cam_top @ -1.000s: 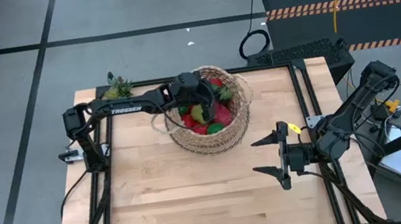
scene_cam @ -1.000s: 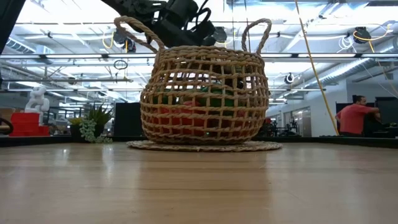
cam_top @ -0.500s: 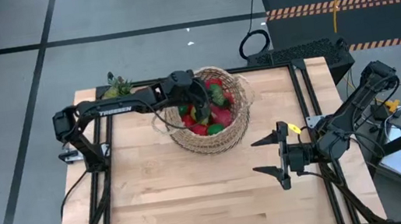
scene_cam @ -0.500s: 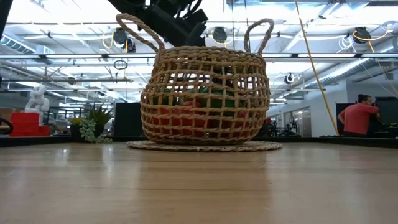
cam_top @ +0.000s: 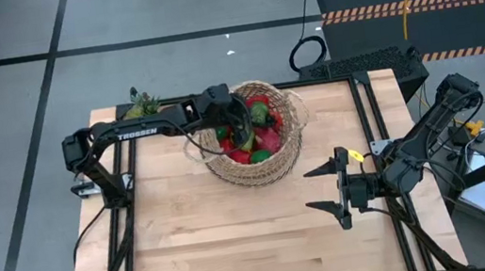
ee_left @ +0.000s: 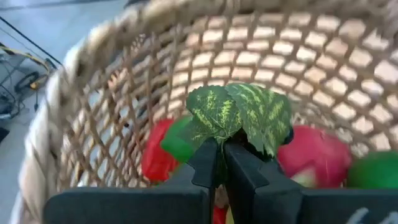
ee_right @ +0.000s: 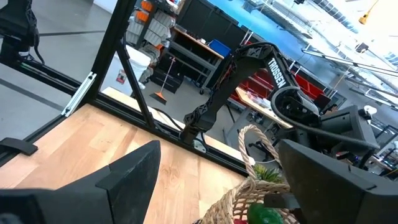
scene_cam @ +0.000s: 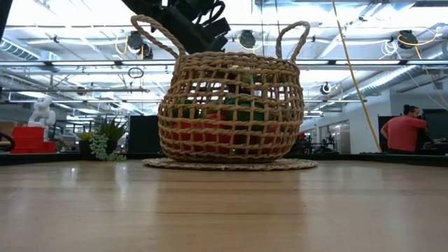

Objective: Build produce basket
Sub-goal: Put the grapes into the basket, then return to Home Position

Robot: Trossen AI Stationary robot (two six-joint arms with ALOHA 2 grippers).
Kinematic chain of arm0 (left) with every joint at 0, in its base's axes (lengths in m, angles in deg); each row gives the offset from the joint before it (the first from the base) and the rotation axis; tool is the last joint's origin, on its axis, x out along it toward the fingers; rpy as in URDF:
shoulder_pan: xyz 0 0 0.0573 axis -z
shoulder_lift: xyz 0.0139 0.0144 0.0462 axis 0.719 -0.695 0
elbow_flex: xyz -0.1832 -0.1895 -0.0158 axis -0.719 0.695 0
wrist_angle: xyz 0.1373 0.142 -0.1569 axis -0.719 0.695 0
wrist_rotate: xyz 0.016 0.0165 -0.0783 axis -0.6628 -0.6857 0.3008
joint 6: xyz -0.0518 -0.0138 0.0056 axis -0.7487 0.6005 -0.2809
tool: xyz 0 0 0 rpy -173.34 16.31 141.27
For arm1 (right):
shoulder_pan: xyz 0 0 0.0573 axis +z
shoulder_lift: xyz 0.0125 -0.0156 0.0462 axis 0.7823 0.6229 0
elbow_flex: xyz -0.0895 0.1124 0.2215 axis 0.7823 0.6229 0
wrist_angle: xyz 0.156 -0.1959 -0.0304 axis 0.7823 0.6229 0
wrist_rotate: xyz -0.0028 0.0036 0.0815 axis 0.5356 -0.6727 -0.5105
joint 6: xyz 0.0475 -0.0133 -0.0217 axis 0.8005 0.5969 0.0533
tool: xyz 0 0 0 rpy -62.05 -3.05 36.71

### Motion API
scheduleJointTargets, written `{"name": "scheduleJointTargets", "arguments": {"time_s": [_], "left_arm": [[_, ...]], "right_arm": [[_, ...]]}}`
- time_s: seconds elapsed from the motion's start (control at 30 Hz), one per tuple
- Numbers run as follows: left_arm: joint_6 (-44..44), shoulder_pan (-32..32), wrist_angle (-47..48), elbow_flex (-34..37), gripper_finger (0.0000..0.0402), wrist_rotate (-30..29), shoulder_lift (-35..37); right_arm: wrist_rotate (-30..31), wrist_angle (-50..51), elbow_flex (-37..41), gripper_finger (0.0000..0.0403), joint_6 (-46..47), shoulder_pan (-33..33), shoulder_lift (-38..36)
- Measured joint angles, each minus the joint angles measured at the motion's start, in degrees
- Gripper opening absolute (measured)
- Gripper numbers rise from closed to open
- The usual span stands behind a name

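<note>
The tan wicker basket (cam_top: 292,114) (scene_cam: 231,105) stands on its flat base on a round woven mat at the far middle of the table. Inside it lies the produce, red pieces (cam_top: 267,140) (ee_left: 311,155) and green pieces (cam_top: 262,154) (ee_left: 373,174). My left gripper (cam_top: 244,135) (ee_left: 221,152) reaches over the basket's left rim and hangs just above the pile, shut on a pair of green mottled leaves (ee_left: 239,115). At the table's right edge my right gripper (cam_top: 312,189) (ee_right: 217,186) hangs above the table, open, with nothing between its fingers. My left gripper pinches the lower edge of the green leaves (ee_left: 217,144) between its two fingertips, which stand almost together. The fingers come slanting down from the table's left, over the basket's rim. The leaves stand up past the fingertips; what they are attached to is hidden behind them.
A small green spiky plant (cam_top: 143,102) (scene_cam: 105,136) stands at the table's far left corner. Two loop handles (scene_cam: 290,38) rise from the basket's rim. Bare wood lies in front of the basket. A person in a red shirt (scene_cam: 402,133) is in the room beyond.
My left gripper has risen a little out of the basket and drawn back slightly toward the table's left, its fingers tipping up toward level. The basket has stayed in place.
</note>
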Motion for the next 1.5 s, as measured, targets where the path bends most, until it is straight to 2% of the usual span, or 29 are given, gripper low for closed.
{"name": "scheduleJointTargets", "arguments": {"time_s": [0.13, 0.4, 0.53, 0.63, 0.83, 1.2, 1.37, 1.5], "left_arm": [[-0.7, 0.0, 0.6, 0.0, 0.0044, -0.1, 0.4], [-5.4, 0.3, 2.7, 0.0, 0.0151, -0.4, 2.7], [-7.9, 1.1, 3.5, 0.0, 0.0186, -0.4, 5.3], [-8.4, 2.2, 4.4, 0.0, 0.0194, -0.4, 7.9], [-8.5, 4.2, 8.3, 0.0, 0.0182, -0.4, 13.0], [-7.7, 5.2, 14.7, 0.0, 0.0122, -0.5, 18.0], [-7.4, 5.2, 15.3, 0.5, 0.0094, -0.6, 18.7], [-5.8, 5.2, 10.9, 3.9, 0.0073, -0.7, 20.2]], "right_arm": [[0.0, 0.0, 0.0, 0.032, -0.2, 0.0, 0.0], [0.3, 0.0, 0.0, 0.032, -0.4, 0.0, 0.0], [5.2, 0.1, 0.0, 0.032, -0.4, 0.0, 0.0], [9.0, 0.2, 0.0, 0.032, -0.4, 0.0, 0.0], [10.2, 0.4, 0.0, 0.032, -0.4, 0.0, 0.0], [10.4, 0.5, 0.0, 0.032, 0.4, 0.1, 0.0], [16.7, 2.2, 0.0, 0.032, 0.2, 0.8, 0.0], [19.1, 3.2, 0.0, 0.0305, -0.7, 0.9, -0.2]]}}
